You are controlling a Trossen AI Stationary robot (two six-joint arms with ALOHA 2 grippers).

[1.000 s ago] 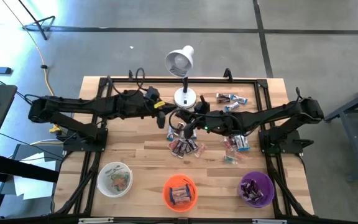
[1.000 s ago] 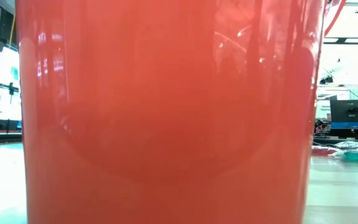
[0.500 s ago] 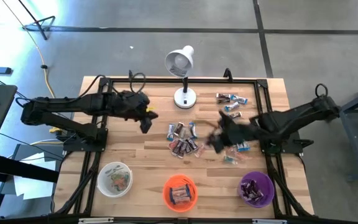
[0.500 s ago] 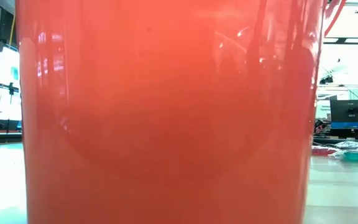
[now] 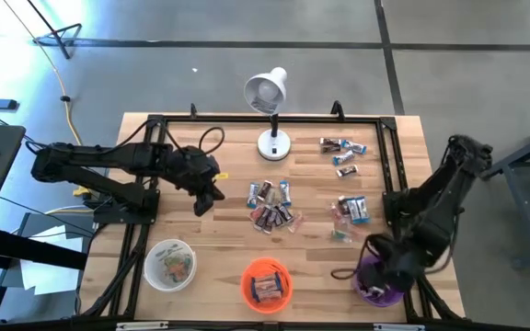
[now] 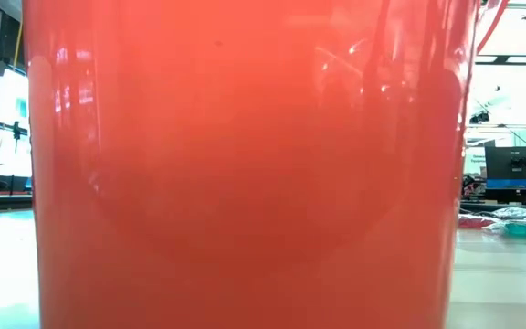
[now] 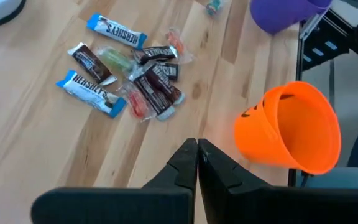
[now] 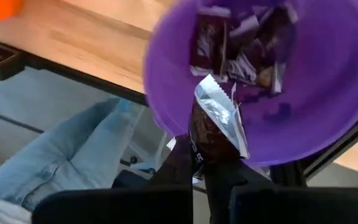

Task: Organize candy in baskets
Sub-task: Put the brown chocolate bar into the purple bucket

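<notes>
On a pale butcher-block wooden counter [image 5: 219, 230] set over a grey concrete floor, the sorting looks partly done: the purple round plastic basket [image 5: 376, 280] at the near right already holds several crinkled dark brown foil-wrapped bars, the bright orange conical plastic basket [image 5: 266, 282] and the translucent white round basket [image 5: 170, 264] each hold a few pieces, yet loose candy remains in a middle heap of shiny blue and brown wrappers [image 5: 271, 204], a smaller cluster to its right [image 5: 350, 213] and a few bars near the far edge [image 5: 340, 150]. The right tool [image 8: 205, 163] hangs over the purple basket, pinching a dark brown wrapped bar with a silver torn end [image 8: 213, 127], apparently about to drop it. The left tool [image 7: 197, 163], pressed shut and empty, hovers left of the middle heap. A white domed desk lamp [image 5: 269, 101] stands behind
</notes>
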